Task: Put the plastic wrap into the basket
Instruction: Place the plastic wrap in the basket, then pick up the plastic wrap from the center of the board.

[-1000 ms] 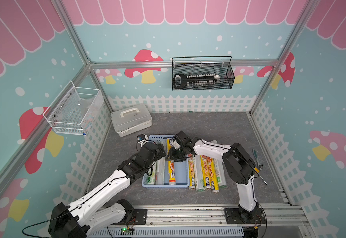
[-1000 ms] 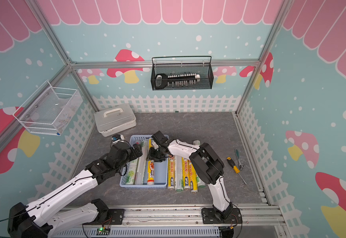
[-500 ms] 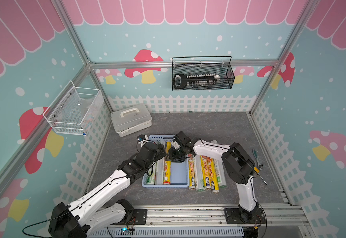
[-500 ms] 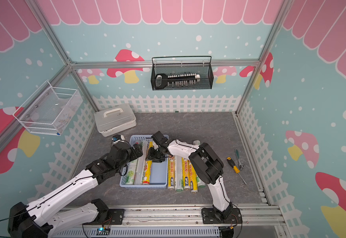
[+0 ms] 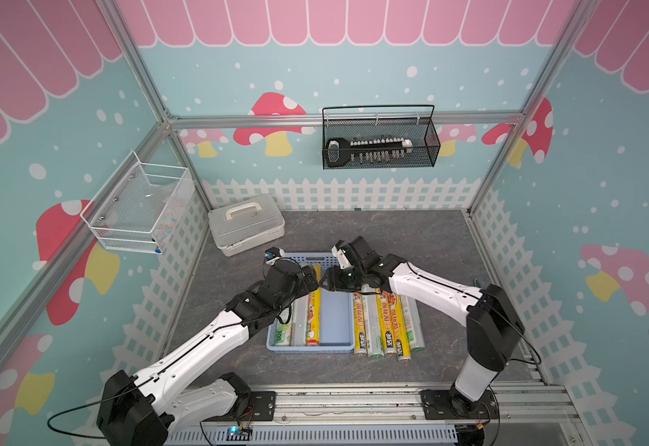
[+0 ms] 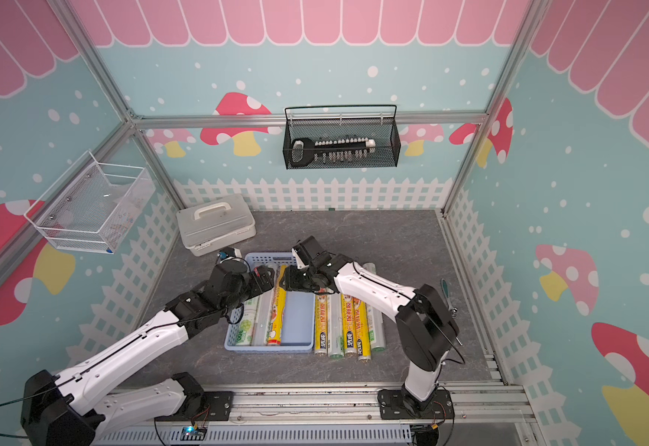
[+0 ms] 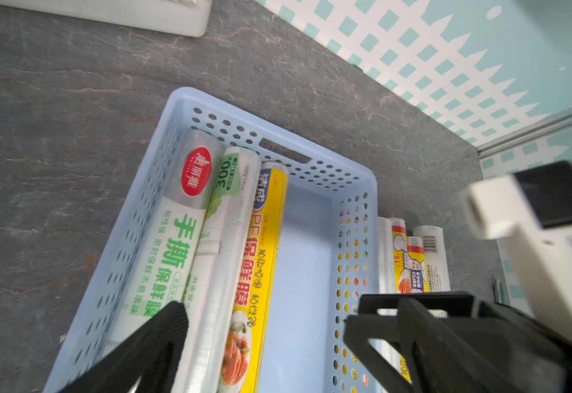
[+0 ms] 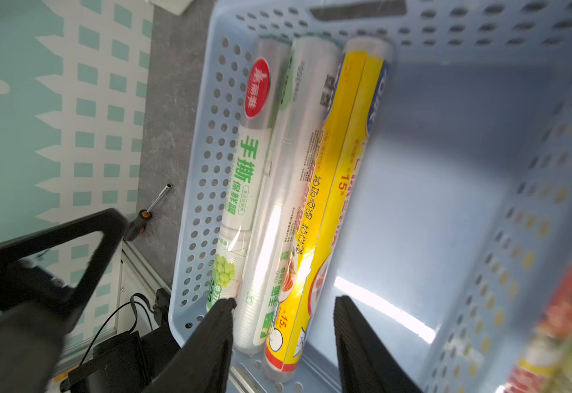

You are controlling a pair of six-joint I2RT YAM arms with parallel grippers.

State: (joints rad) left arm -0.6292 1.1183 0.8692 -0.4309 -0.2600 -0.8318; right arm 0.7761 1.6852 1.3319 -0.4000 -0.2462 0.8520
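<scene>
Top views, basket: the light blue basket stands on the grey counter, between the two arms.
Top views, plastic wrap inside: three rolls lie side by side along the wall nearer the left arm. The yellow roll is the innermost, with blue floor showing beside it.
Top views, plastic wrap outside: five rolls lie in a row on the counter, just beside the basket's wall on the right arm's side.
Top views, arms: the left gripper and the right gripper nearly meet over the basket's far end.
Top views, change: a second ago the yellow roll lay a little slanted, nearer the basket's middle. Now it lies straight against its neighbour. The outside row has not moved, and the left arm sits about where it was, but the right gripper has risen.
Left wrist, left fingers: spread wide and holding nothing.
Left wrist, rolls: the green-print roll, the clear roll and the yellow roll lie below, their far ends at the perforated end wall.
Right wrist, right fingers: parted by a modest gap, gripping nothing.
Right wrist, rolls: the clear roll and the yellow roll run away from the gap along the basket floor. The green-print roll lies against the side wall.
</scene>
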